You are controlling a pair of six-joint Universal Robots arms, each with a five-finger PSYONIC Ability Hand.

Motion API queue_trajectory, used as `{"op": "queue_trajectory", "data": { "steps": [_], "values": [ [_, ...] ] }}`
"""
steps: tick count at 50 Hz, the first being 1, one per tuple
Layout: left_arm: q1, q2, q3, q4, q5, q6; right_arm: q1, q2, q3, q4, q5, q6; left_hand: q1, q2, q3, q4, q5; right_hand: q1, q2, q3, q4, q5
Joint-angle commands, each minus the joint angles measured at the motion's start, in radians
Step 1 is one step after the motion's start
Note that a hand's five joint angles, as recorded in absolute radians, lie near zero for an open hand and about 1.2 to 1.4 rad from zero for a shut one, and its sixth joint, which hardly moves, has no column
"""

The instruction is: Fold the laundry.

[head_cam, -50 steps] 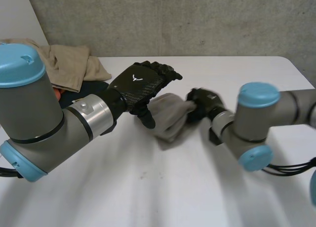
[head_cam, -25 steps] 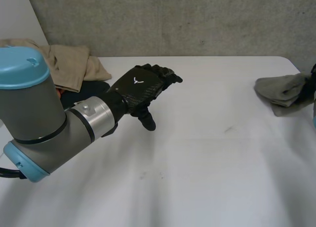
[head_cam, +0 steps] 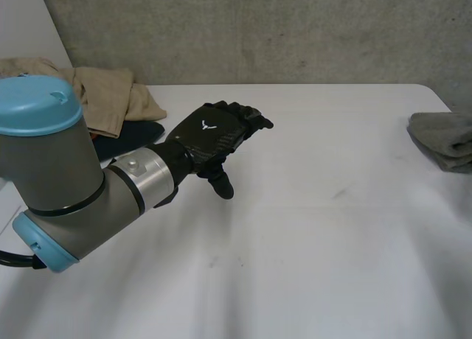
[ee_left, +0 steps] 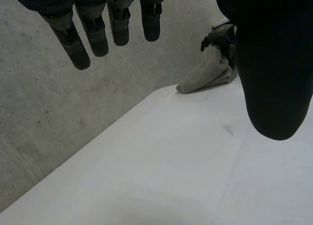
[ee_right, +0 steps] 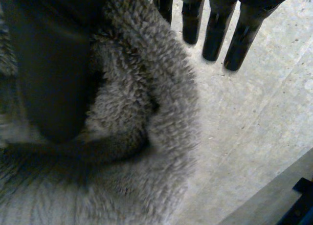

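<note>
Grey towel (head_cam: pixel 442 136) bunched at the counter's (head_cam: pixel 310 228) right edge, the right hand (ee_right: pixel 49 73) open at it. Flatten it first; left hand (head_cam: pixel 210 133) hovers open.

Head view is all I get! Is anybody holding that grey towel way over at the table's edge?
Observer: No. In the right wrist view the right hand is open at the grey towel, not pinching it.
Operator: Is it smooth or fuzzy?
Observer: Fuzzy, with a thick, fluffy pile.
Operator: Is the other hand hiding something underneath?
Observer: No. The left wrist view shows the left hand with straight fingers and nothing between them and the thumb.
</note>
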Motion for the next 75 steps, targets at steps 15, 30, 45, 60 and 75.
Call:
{"op": "queue_trajectory", "data": {
  "steps": [15, 30, 45, 60, 75],
  "values": [
    [0.009, 0.018, 0.006, 0.0, -0.003, -0.002, -0.148, -0.49, 0.643, -0.128, -0.034, -0.408, 0.056, 0.057, 0.054, 0.061, 0.042, -0.082, -0.225, -0.251, -0.274, -0.23],
    [0.121, -0.004, 0.109, 0.173, -0.348, 0.021, 0.071, -0.848, 0.969, -0.762, -0.076, -0.337, 0.059, 0.06, 0.057, 0.064, 0.045, -0.082, -0.225, -0.251, -0.274, -0.23],
    [0.486, -0.534, 0.53, 0.235, -0.356, 0.394, 0.338, -1.048, 1.464, -0.841, -0.515, -0.231, 0.059, 0.06, 0.057, 0.064, 0.045, -0.082, -0.225, -0.251, -0.274, -0.23],
    [0.479, -0.599, 0.595, 0.385, -0.339, 0.416, 0.338, -1.012, 1.51, -0.624, -0.509, -0.376, 1.183, 1.184, 1.181, 1.188, 1.169, -0.082, -0.225, -0.251, -0.274, -0.23],
    [-0.042, -0.146, 0.04, 0.529, -0.304, 0.12, 0.329, -1.013, 1.501, -0.624, -0.437, -0.372, 1.183, 1.184, 1.181, 1.188, 1.169, -0.082, -0.225, -0.251, -0.274, -0.23]
  ]
}}
